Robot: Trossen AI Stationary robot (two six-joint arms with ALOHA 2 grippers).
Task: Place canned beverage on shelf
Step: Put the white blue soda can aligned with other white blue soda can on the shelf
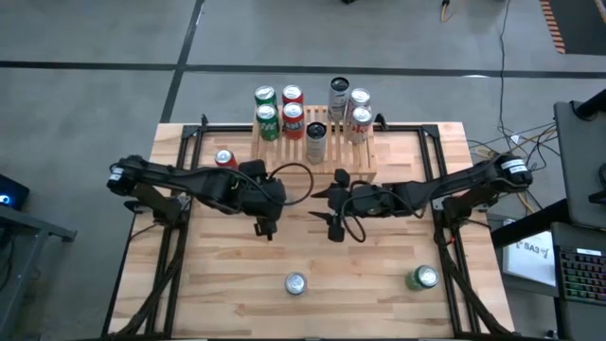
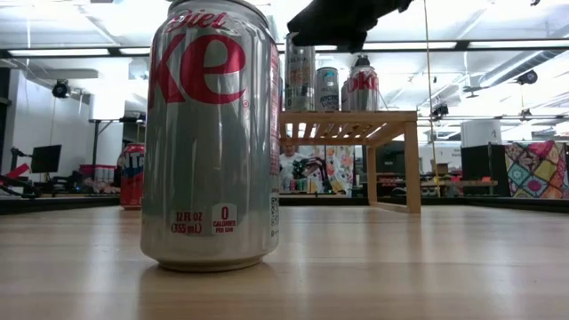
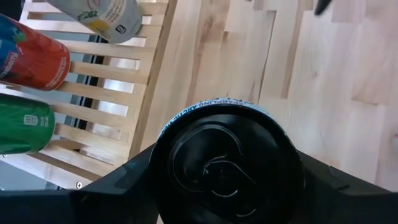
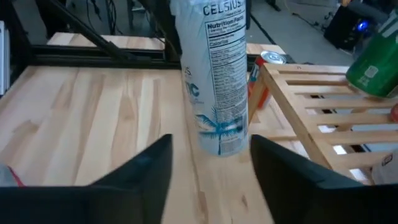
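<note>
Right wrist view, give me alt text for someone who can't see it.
A tall Celsius can is held above the wooden table by the left gripper, just beyond the open right gripper. The slatted wooden shelf sits beside it, a green can on top.

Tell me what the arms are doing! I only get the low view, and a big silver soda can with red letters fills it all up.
Observer: The left gripper is clamped around a tall pale-blue Celsius can with a black top, right beside the light-wood slatted shelf.
Operator: What about the other arm?
Observer: The right gripper is open and points at that same can.
Operator: Are there more cans near my big one?
Observer: Yes. A green can with a silver top stands on the table, off toward the right arm's side of your silver soda can.
</note>
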